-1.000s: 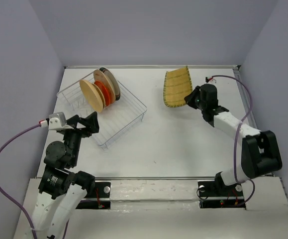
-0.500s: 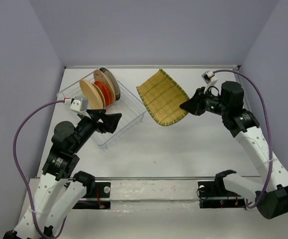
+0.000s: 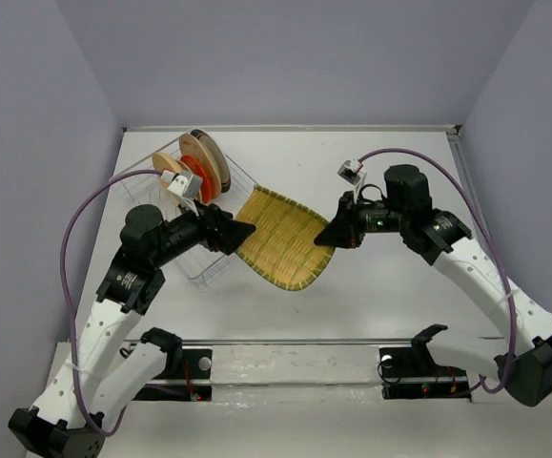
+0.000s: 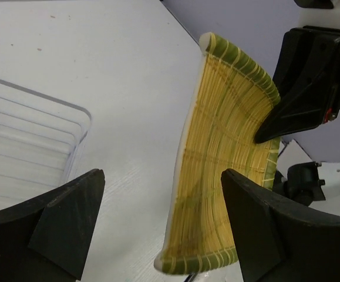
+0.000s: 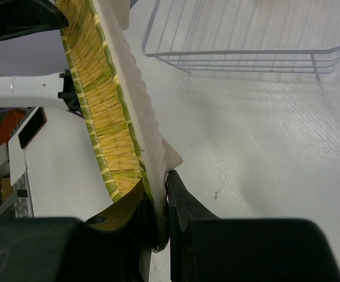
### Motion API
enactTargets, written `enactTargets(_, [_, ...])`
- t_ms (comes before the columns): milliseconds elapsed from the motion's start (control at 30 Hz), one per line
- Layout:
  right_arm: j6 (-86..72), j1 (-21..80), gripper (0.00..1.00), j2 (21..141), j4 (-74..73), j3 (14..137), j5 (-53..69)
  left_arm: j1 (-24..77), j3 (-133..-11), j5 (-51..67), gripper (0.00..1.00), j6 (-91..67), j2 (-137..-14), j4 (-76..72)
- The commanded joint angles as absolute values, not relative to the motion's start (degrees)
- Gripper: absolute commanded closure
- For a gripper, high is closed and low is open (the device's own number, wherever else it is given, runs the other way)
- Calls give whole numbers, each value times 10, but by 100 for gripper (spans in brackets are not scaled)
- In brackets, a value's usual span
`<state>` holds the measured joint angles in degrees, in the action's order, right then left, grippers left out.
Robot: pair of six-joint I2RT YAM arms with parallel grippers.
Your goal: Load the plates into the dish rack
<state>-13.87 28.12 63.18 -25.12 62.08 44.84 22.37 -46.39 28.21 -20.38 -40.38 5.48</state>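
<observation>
While right gripper (image 3: 327, 238) clamped yellow plate (image 3: 280, 239) by its rim, tilted up presumably for handover, left gripper (image 3: 245, 231) gaped around its opposite edge, near the far-left-corner dish rack (image 3: 206, 275).

A white table (image 3: 380, 286) with faint wood grain fills the middle of the top view. Plain lavender walls close it in: a back wall (image 3: 285, 57) at 12 o'clock, a left wall (image 3: 28, 162) at 9 and a right wall (image 3: 533, 105) at 3. A pale glossy ledge (image 3: 295, 358) borders it at 6 o'clock.
</observation>
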Motion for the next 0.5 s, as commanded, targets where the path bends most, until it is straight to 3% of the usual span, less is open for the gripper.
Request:
enactTargets(0, [-135, 308, 93, 643, -212, 649, 483, 220, -452, 390, 14, -206, -411, 12])
enactTargets(67, [-132, 314, 93, 653, -210, 653, 485, 221, -446, 398, 22, -207, -418, 11])
enactTargets(100, [-130, 314, 93, 657, -208, 655, 491, 221, -439, 401, 47, -209, -419, 7])
enactTargets(167, [-134, 321, 93, 672, -198, 660, 495, 221, -433, 417, 68, -214, -421, 4])
enactTargets(200, [-134, 321, 93, 679, -195, 664, 502, 221, -430, 424, 85, -216, -421, 4])
enactTargets(233, [-133, 321, 93, 693, -194, 674, 506, 221, -427, 436, 93, -220, -421, -3])
enactTargets(400, [-122, 321, 93, 723, -195, 715, 497, 220, -417, 418, 95, -254, -389, -46])
enactTargets(467, [-126, 321, 82, 729, -196, 729, 485, 218, -403, 389, 95, -312, -368, -80])
